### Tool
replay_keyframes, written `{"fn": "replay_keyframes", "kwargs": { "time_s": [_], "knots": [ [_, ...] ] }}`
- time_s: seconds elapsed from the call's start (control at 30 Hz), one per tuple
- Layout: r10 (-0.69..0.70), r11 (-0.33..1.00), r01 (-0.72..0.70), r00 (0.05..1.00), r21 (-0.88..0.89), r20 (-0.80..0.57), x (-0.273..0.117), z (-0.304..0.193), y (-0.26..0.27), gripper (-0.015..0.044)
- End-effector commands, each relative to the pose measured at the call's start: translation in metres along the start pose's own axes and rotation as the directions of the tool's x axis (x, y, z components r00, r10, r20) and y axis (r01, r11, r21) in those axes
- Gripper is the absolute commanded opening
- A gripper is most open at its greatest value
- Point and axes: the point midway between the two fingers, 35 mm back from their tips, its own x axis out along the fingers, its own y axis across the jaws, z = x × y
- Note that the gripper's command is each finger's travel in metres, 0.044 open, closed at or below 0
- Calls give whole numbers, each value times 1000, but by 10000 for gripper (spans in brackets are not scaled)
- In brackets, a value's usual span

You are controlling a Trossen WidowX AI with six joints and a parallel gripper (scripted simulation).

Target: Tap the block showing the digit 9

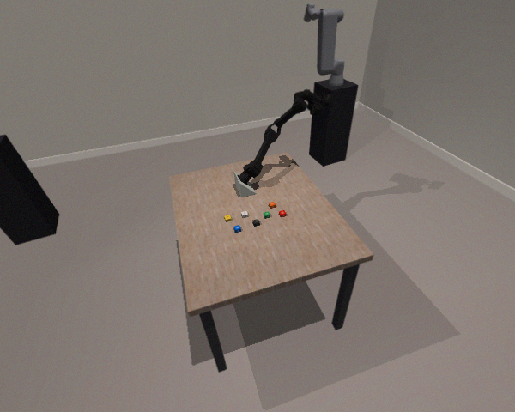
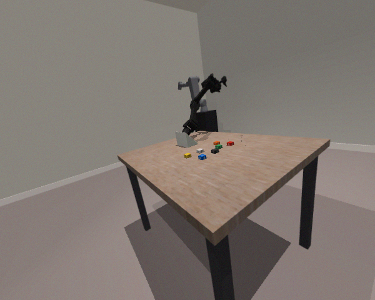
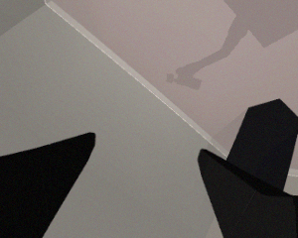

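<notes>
My gripper (image 3: 148, 146) is open and empty, held high above the table's far right side, pointing away from the blocks. On the table lie small blocks: orange (image 1: 272, 204) (image 2: 216, 142), red (image 1: 282, 214) (image 2: 230, 143), green (image 1: 266, 215) (image 2: 218, 147), black (image 1: 256, 222) (image 2: 214, 150), white (image 1: 245, 214) (image 2: 199, 150), yellow (image 1: 227, 218) (image 2: 187, 155) and blue (image 1: 237, 228) (image 2: 202, 157). Their printed digits are too small to read, so I cannot tell which shows 9. The wrist view shows no block.
The wooden table (image 1: 266, 261) (image 2: 245, 174) carries a pale wedge-shaped piece (image 1: 243, 188) (image 2: 184, 140) beside the arm's base, behind the blocks. A grey arm (image 1: 327, 42) (image 2: 194, 87) stands on a black pedestal (image 1: 331, 124) (image 2: 209, 120) beyond the table.
</notes>
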Motion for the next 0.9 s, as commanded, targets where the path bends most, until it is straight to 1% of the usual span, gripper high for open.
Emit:
{"fn": "replay_keyframes", "kwargs": {
  "time_s": [0.0,0.03,0.1,0.17,0.2,0.27,0.37,0.5,0.6,0.73,0.87],
  "knots": [
    [3,1000,-3,1000,7,-8,-1,1,5,400],
    [13,999,-12,999,29,-31,-3,3,22,400],
    [84,981,-73,995,178,-54,-6,18,77,400],
    [109,969,-94,993,227,-53,-7,24,92,400],
    [136,953,-116,989,279,-51,-9,30,108,400],
    [189,912,-159,981,377,-44,-14,43,140,400],
    [285,810,-229,958,539,-21,-26,70,193,400],
    [416,615,-307,909,726,32,-52,116,263,400],
    [503,442,-342,860,829,86,-77,154,307,400],
    [601,193,-353,780,915,174,-117,208,356,400],
    [672,-65,-321,686,945,279,-163,268,394,400]
  ]
}}
